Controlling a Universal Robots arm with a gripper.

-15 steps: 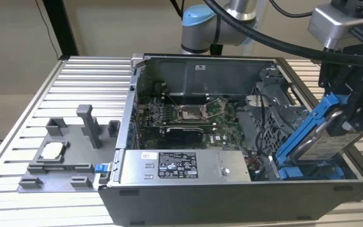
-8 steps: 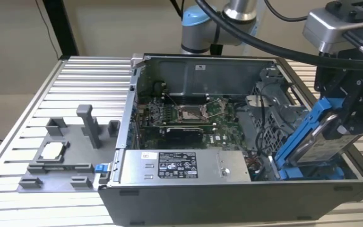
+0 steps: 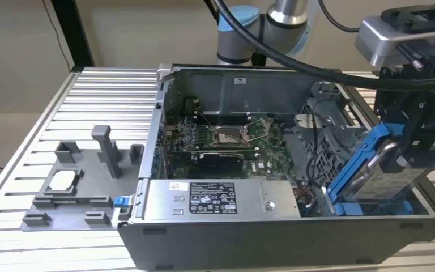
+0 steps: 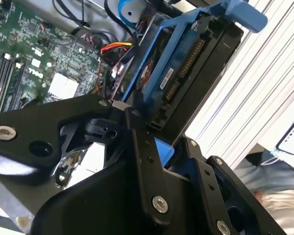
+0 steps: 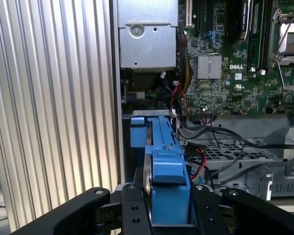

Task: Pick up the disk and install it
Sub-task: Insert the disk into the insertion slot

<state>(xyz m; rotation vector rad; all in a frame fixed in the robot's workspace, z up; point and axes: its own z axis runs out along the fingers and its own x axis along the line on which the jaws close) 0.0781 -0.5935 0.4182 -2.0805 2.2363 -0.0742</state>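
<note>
The disk (image 3: 380,178), silver metal in a blue plastic bracket, stands steeply tilted at the exterior view's right. Its lower end is down inside the open computer case (image 3: 278,238), in the front right corner next to the drive cage (image 3: 331,141). My gripper (image 3: 414,156) is shut on the disk's upper part. In the first wrist view the disk (image 5: 162,147) shows edge-on between the black fingers (image 5: 135,208), and the gripper (image 5: 169,215) clamps its blue bracket. In the second wrist view the disk (image 4: 179,68) shows its connector edge beyond the gripper (image 4: 159,147).
The motherboard (image 3: 225,136) lies inside the case, with a grey power supply box (image 3: 217,198) along its front wall. Cables (image 5: 186,161) run close beside the disk. A grey tray (image 3: 74,192) holding a small square chip (image 3: 63,180) sits on the slatted table (image 3: 104,96) at the exterior view's left.
</note>
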